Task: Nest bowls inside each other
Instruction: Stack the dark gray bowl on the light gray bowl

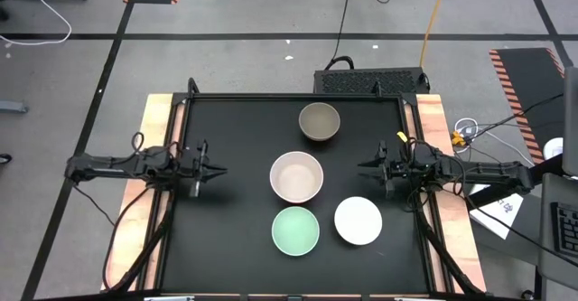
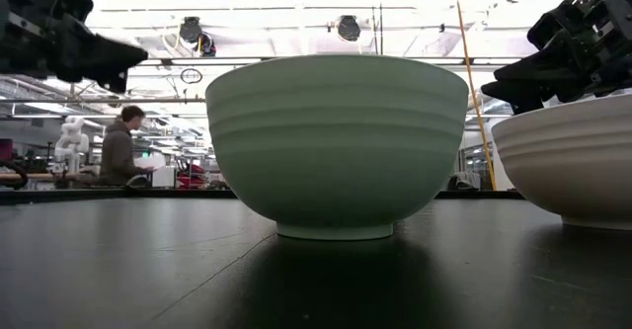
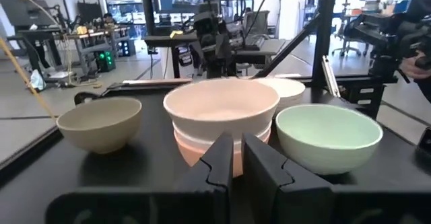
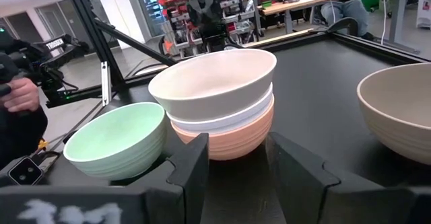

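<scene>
Three bowls stand nested at the table's middle (image 1: 296, 176): a light beige-grey one (image 4: 214, 81) on top, a white one (image 4: 222, 122) under it, a salmon-orange one (image 4: 236, 140) at the bottom. A grey-brown bowl (image 1: 319, 121) stands alone toward the far edge. The mint green bowl (image 1: 295, 230) and a white bowl (image 1: 358, 221) stand side by side toward the near edge. My left gripper (image 1: 212, 168) hangs shut and level, left of the stack. My right gripper (image 1: 366, 166) hangs open to the stack's right, its fingers pointing at it, nothing between them.
The black tabletop (image 1: 235, 238) has free room along its left part and in its far left corner. Wooden rails (image 1: 155, 120) edge both sides. Beyond the table, a person (image 2: 120, 146) sits in the room and a hand (image 4: 20, 93) shows near a stand.
</scene>
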Tool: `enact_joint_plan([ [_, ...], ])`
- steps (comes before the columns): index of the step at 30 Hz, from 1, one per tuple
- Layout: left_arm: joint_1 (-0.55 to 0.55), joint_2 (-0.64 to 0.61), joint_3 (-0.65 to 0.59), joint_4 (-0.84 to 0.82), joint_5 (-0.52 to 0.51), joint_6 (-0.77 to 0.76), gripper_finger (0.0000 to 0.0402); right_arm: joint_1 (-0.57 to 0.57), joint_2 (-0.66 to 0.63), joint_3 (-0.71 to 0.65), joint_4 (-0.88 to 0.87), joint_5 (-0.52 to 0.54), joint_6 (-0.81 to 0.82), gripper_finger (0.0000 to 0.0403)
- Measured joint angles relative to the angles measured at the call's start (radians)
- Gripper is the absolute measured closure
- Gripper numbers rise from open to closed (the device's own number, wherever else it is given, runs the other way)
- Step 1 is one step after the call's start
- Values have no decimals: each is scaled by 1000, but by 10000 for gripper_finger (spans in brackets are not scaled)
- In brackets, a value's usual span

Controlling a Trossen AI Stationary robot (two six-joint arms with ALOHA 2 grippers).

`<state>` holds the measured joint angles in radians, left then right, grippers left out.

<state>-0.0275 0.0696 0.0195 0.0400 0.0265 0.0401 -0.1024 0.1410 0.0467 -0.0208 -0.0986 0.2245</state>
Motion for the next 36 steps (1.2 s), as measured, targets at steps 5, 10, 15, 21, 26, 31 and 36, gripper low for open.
enact_joint_plan([
  [5,7,3,-10,6,1,-13,371,0,0,0,1,1,0,260],
  [10,7,4,-10,-17,25,2,371,0,0,-16,15,1,-1,260],
  [15,7,4,-10,-20,28,3,371,0,11,-32,42,1,-12,260],
  [21,7,4,-10,-20,29,5,371,0,10,-32,58,0,-27,260],
  [26,7,4,-10,-20,30,18,371,0,10,-32,66,-1,-57,260],
  [31,7,4,-9,-20,37,22,371,-2,10,-32,178,67,-107,260],
  [36,6,4,-9,-19,56,31,371,-5,10,-29,297,97,-121,260],
])
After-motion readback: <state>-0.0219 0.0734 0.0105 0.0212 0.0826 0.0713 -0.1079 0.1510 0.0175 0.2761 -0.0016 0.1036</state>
